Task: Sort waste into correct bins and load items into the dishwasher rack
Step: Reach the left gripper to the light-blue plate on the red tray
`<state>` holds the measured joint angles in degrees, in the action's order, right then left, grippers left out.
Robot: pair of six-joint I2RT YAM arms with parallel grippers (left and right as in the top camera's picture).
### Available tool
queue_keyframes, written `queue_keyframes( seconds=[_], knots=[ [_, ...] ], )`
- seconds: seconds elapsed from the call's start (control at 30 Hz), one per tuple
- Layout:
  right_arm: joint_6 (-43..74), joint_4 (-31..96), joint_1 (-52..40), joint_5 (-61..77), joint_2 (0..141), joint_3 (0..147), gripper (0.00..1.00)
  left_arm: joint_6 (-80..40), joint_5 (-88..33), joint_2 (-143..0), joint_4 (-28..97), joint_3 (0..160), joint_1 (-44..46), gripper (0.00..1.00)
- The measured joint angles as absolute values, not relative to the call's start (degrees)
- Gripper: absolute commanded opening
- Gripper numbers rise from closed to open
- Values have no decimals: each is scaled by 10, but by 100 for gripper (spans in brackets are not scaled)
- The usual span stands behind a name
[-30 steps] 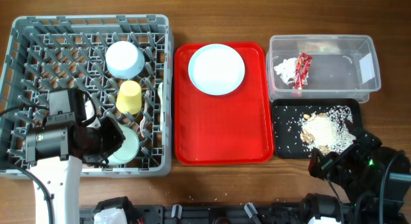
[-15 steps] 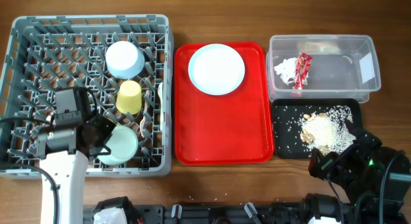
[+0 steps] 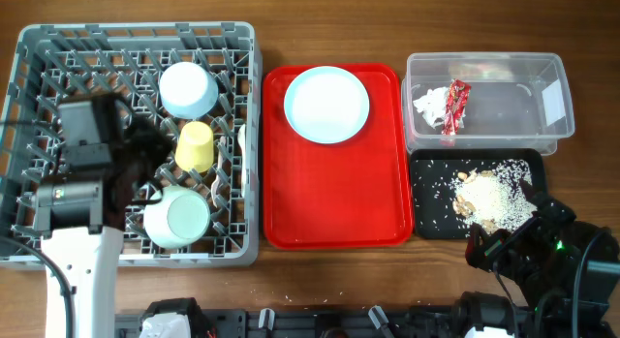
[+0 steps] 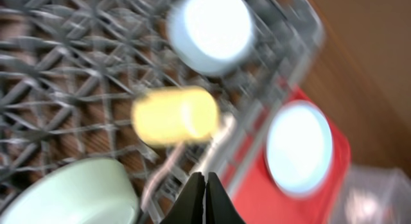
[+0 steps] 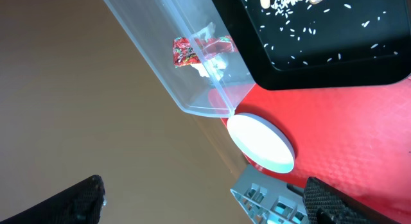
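Loading stage, by the look of it; waste already sorted. Left claw (image 4: 205, 193) pinched together, empty, above dishwasher rack (image 3: 136, 30). Just under tips: white utensil (image 4: 168, 172), pale green bowl (image 4: 70, 195) beside. Just ahead: yellow cup (image 4: 174, 115), upside down. Farther: light blue bowl (image 4: 210, 30), upside down. Past rack wall: light blue plate (image 3: 326, 105), flat on red tray (image 3: 334, 202), the 1 item unracked. Next: spread fingers, take plate by rim, stand it between pegs. Far right: napkin (image 3: 427, 105), wrapper (image 3: 455, 106) in clear tub (image 3: 513, 101); rice (image 3: 489, 198) in black tray (image 3: 431, 173); right claw (image 5: 202, 189) wide apart, idle. Brown wood table (image 3: 581, 18); no room visible.
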<state>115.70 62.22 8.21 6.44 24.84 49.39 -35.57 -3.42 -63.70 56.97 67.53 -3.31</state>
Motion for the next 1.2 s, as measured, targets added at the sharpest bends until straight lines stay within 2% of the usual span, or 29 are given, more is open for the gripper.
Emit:
queue_keyframes(
  seconds=[0.13, 0.27, 0.4, 0.53, 0.73, 0.9, 1.03, 1.13, 1.17, 1.2],
  knots=[
    [1157, 622, 82, 64, 248, 494, 100, -348, -22, -642, 669, 681, 30, 4],
    [1157, 623, 82, 64, 248, 494, 100, -368, -3, -661, 741, 646, 49, 4],
    [1157, 623, 82, 64, 248, 494, 100, -415, 44, -665, 689, 530, 44, 4],
    [1157, 624, 82, 64, 248, 494, 100, -448, 75, -668, 615, 480, 4, 4],
    [1157, 624, 82, 64, 248, 494, 100, -458, 111, -668, 582, 478, -82, 4],
    [1157, 624, 82, 64, 248, 494, 100, -452, 96, -668, 582, 509, -88, 4],
    [1157, 624, 82, 64, 248, 494, 100, -408, 8, -667, 529, 607, -43, 4],
    [1157, 624, 82, 64, 248, 494, 100, -388, -38, -675, 494, 683, 41, 5],
    [1157, 623, 82, 64, 248, 494, 100, -383, -48, -690, 489, 710, 73, 7],
    [1157, 624, 82, 64, 248, 494, 99, -380, -52, -715, 489, 740, 103, 16]
  ],
)
